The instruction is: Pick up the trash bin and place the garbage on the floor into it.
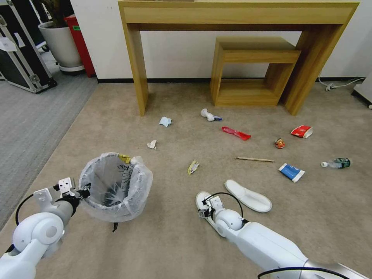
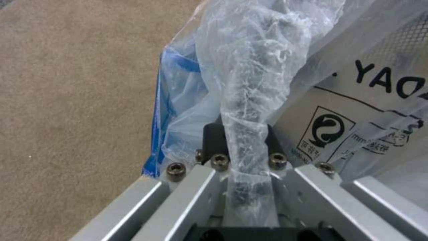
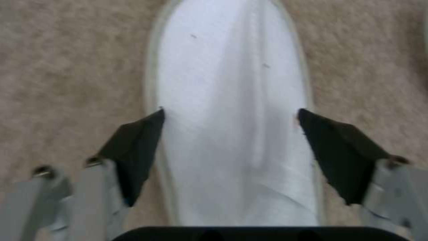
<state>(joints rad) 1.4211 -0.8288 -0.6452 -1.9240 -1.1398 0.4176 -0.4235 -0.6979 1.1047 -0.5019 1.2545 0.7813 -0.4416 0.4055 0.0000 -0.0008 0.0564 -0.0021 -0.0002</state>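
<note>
1. Left gripper (image 1: 86, 190) has its jaws pinched on the near rim of the trash bin (image 1: 116, 186), at the bin's left side in the head view. The left wrist view shows the black pads (image 2: 214, 139) clamped on a twisted fold of the plastic bag liner (image 2: 249, 83).
2. The bin is held low over the beige carpet (image 1: 162, 240), front-left of the robot. A printed paper item (image 2: 356, 110) and something blue (image 2: 172, 100) show through the liner.
3. Right gripper (image 1: 204, 208) is down over the near white slipper (image 1: 202, 198), front-centre. In the right wrist view the jaws are spread, and the dark fingertips (image 3: 133, 150) straddle the slipper (image 3: 232, 134), one on each side. Cannot tell whether they touch it.
4. The second white slipper (image 1: 248, 195) lies just beside the first, to its right, flat on the carpet.
5. Rest of the garbage is scattered farther out on the carpet:
   - wooden stick (image 1: 254, 159)
   - blue-white carton (image 1: 291, 172)
   - clear bottle (image 1: 336, 163) with green label
   - red-white paper cup (image 1: 302, 131)
   - small crumpled wrapper (image 1: 279, 143)
   - red wrapper (image 1: 236, 133)
   - white crumpled paper (image 1: 209, 114)
   - light blue scrap (image 1: 165, 121)
   - small white scrap (image 1: 152, 144)
   - yellow wrapper (image 1: 193, 167)
6. A wooden desk (image 1: 240, 15) with a small wooden stool (image 1: 252, 69) under it stands against the wall behind the litter.
</note>
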